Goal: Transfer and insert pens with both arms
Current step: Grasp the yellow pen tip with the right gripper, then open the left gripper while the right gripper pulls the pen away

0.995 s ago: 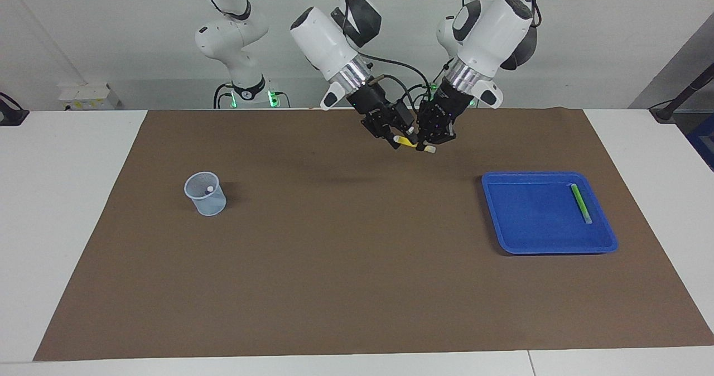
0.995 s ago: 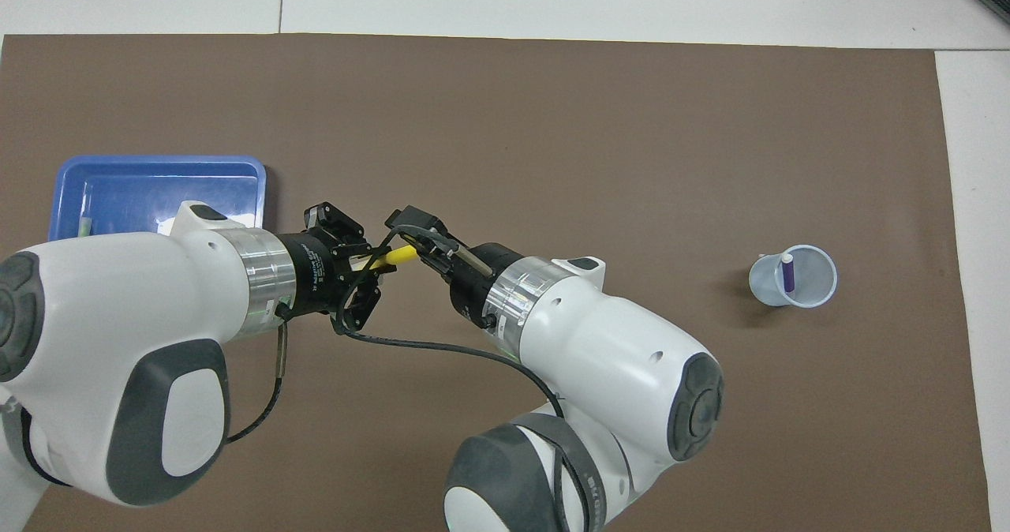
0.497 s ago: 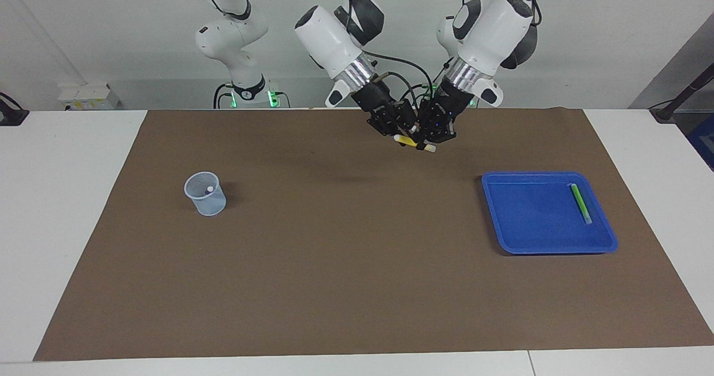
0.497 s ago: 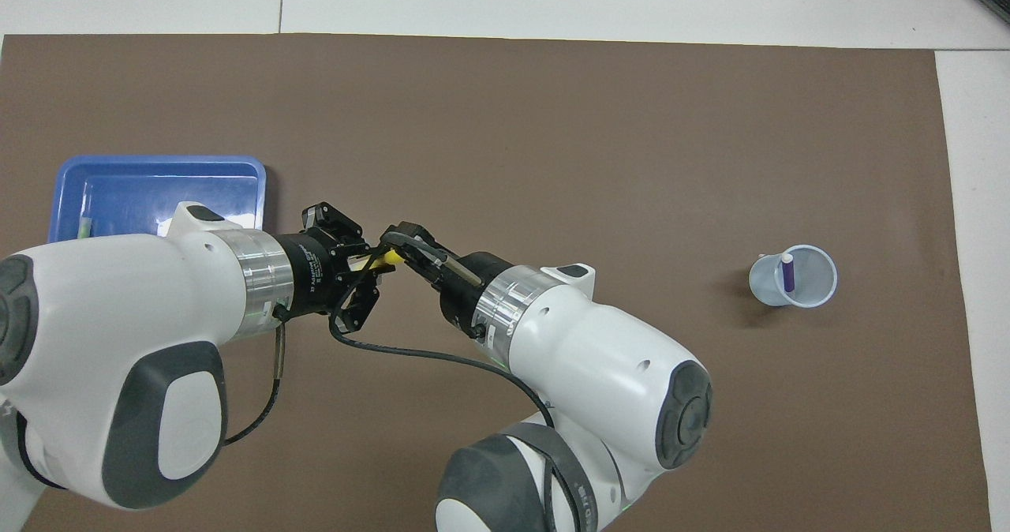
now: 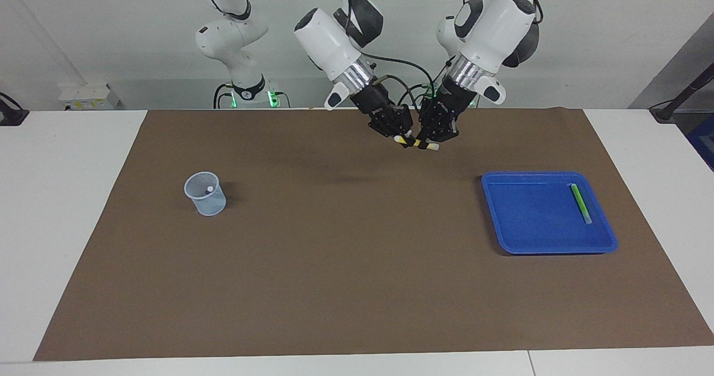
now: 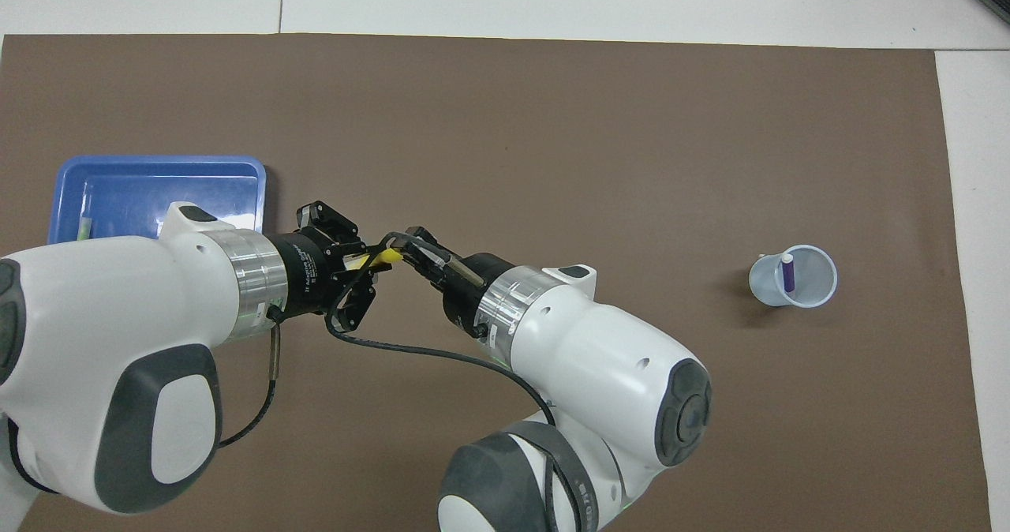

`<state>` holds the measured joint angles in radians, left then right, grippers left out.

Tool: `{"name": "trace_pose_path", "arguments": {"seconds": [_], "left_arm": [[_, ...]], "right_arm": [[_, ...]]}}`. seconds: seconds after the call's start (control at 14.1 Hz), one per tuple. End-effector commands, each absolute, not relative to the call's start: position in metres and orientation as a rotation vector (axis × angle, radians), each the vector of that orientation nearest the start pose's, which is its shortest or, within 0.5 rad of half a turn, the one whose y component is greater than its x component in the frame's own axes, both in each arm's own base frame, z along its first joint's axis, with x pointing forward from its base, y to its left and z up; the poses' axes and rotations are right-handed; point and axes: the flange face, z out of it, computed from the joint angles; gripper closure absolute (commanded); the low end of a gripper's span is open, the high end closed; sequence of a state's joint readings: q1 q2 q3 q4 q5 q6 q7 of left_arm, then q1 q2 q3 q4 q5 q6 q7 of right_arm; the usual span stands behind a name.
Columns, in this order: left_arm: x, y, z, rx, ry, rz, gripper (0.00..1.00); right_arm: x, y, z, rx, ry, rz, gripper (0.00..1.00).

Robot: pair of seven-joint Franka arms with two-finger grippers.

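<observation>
One pen down, one in mid-air, one to go! The purple pen (image 6: 787, 272) is already standing in the small translucent cup (image 5: 206, 193), which sits on the brown mat (image 5: 357, 264) toward the right arm's end of the surface. The green pen (image 5: 580, 203) lies untouched in the blue tray (image 5: 535, 247) toward the left arm's end, along the tray's outer edge. And here is the handover: the yellow pen (image 5: 415, 143) hangs above the mat, roughly midway between cup and tray and close to the robots' edge of it, with both pincers on it. The left pincer (image 5: 432, 140) grips the pen near one pale-capped end, clamped on it, while the right pincer (image 5: 397, 132) has its fingers around the other end; whether those fingers have fully pinched or only bracket the pen, I cannot tell. By my read the transfer sits right at the exchange point: the right arm needs a firm hold, the left must let go, then comes the carry across to the cup and the drop-in. After that, the green pen needs the whole routine, so call it a bit under halfway.
</observation>
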<state>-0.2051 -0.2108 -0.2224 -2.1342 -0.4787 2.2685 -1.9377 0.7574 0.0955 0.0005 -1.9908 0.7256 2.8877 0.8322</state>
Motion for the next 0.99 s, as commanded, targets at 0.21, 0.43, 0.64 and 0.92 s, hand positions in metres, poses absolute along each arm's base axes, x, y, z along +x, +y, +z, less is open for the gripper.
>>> {"name": "trace_pose_path", "arguments": {"seconds": [0.21, 0.43, 0.64, 0.92], "left_arm": [[0.456, -0.234, 0.531, 1.685, 2.058, -0.297, 0.08], [0.457, -0.228, 0.531, 1.689, 2.043, -0.277, 0.0], [0.463, -0.212, 0.53, 1.747, 1.992, -0.241, 0.0], [0.465, -0.183, 0.522, 1.95, 1.828, -0.187, 0.0]], "right_arm": [[0.478, 0.393, 0.499, -2.117, 0.81, -0.253, 1.0], [0.478, 0.392, 0.497, -2.132, 0.799, -0.252, 1.0], [0.484, 0.376, 0.489, -2.244, 0.669, -0.234, 1.0], [0.497, 0.333, 0.469, -2.446, 0.405, -0.2, 1.0]]}}
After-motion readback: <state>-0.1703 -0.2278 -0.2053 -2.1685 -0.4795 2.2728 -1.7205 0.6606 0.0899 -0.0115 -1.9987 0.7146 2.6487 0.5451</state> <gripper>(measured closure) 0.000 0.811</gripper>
